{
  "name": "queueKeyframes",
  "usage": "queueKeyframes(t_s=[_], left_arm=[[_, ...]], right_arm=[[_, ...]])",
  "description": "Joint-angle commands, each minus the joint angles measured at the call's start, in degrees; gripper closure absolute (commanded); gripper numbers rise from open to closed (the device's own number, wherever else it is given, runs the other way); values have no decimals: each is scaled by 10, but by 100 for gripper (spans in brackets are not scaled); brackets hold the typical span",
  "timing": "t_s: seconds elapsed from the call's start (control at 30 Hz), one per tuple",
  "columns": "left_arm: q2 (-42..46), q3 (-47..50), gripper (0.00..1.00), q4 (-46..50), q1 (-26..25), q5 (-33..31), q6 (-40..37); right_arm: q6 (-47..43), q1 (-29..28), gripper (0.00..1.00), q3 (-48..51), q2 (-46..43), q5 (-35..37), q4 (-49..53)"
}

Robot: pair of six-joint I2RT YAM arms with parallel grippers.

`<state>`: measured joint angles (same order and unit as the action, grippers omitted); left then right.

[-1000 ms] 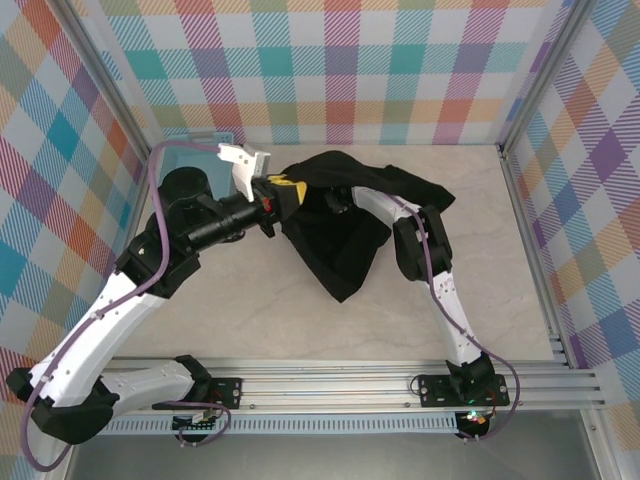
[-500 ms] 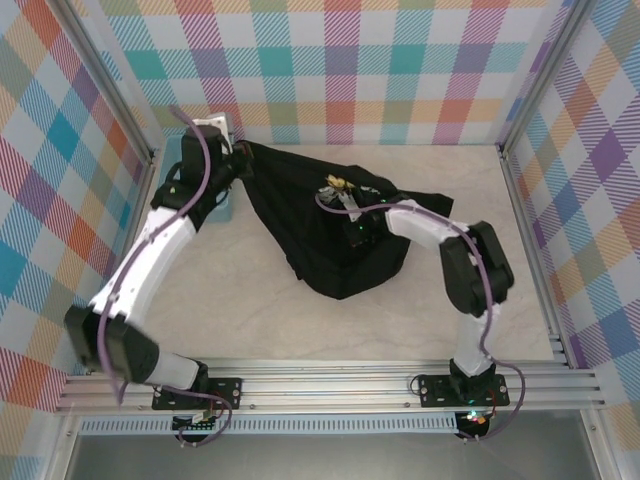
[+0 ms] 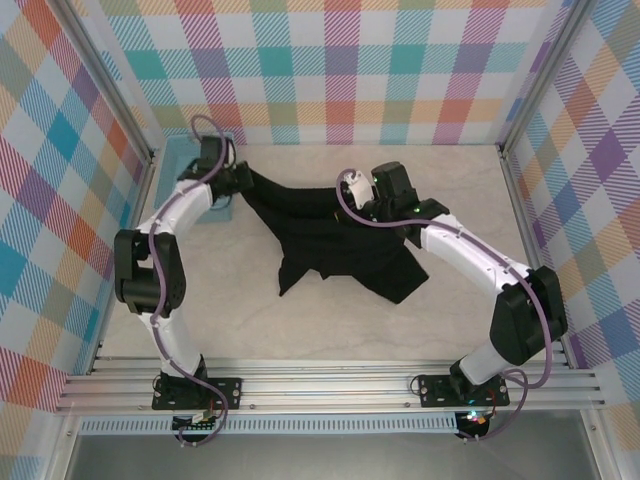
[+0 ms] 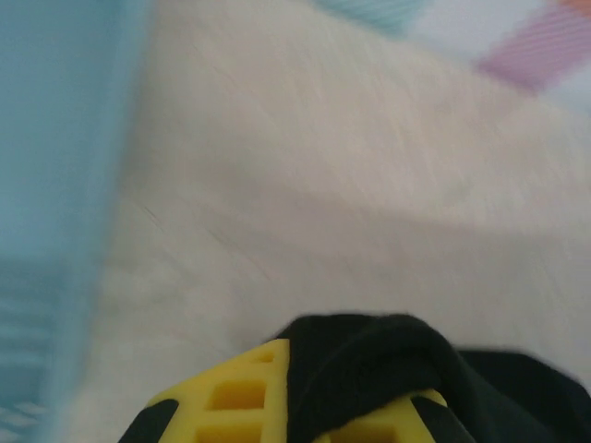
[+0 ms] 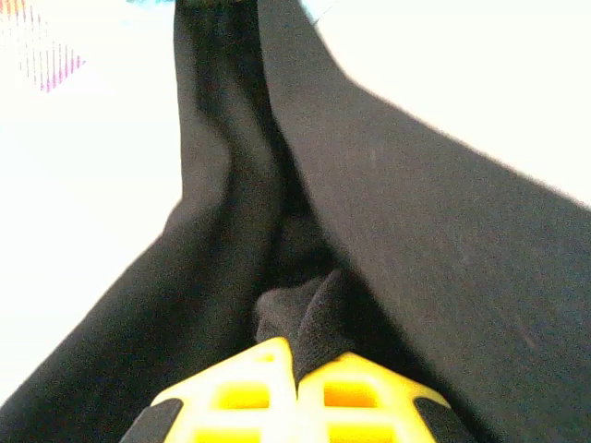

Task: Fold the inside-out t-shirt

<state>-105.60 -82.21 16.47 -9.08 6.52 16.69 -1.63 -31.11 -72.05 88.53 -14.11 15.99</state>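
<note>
Beige table [image 3: 250, 320], blue basket [image 3: 175, 170] beside t-shirt [image 3: 340, 250]

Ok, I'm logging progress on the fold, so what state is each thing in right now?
T-shirt: unfolded, bunched, stretched between both grippers, lower part lying on the table.
Left gripper: shut on the t-shirt.
Right gripper: shut on the t-shirt.
Basket: at the far left corner, contents hard to tell.

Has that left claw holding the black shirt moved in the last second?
Yes. The left gripper has swung left, from mid-table to next to the light blue basket, pulling the t-shirt with it.
</note>
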Motion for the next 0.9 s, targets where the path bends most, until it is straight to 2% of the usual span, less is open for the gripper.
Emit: queueKeyframes(t_s=[0.0, 0.13, 0.2, 0.3, 0.37, 0.4, 0.57, 0.6, 0.73, 0.83, 0.87], left_arm=[[82, 113, 100, -133, -63, 100, 35], [180, 266, 100, -254, -108, 110, 68], [217, 310, 100, -277, -131, 121, 64], [241, 331, 100, -234, -165, 109, 34], [231, 341, 100, -202, -170, 64, 39], [214, 344, 100, -187, -171, 46, 48], [108, 361, 99, -165, -171, 67, 70], [106, 379, 93, -182, -171, 66, 78], [194, 433, 46, -257, -170, 67, 95], [294, 445, 24, -260, -169, 25, 92], [319, 444, 19, -259, -169, 20, 88]], right_arm=[[46, 5, 100, -60, 6, 77, -97], [46, 11, 100, -126, 22, 191, -128], [54, 20, 100, -132, 21, 170, -181], [105, 42, 100, -151, 19, 42, -248], [138, 58, 100, -163, 12, -33, -282], [157, 67, 100, -168, 6, -69, -300], [200, 115, 100, -144, -42, -211, -357], [194, 126, 100, -134, -53, -244, -355], [130, 149, 100, -88, -82, -315, -289], [85, 154, 100, -71, -87, -342, -228], [78, 155, 100, -66, -87, -347, -220]])
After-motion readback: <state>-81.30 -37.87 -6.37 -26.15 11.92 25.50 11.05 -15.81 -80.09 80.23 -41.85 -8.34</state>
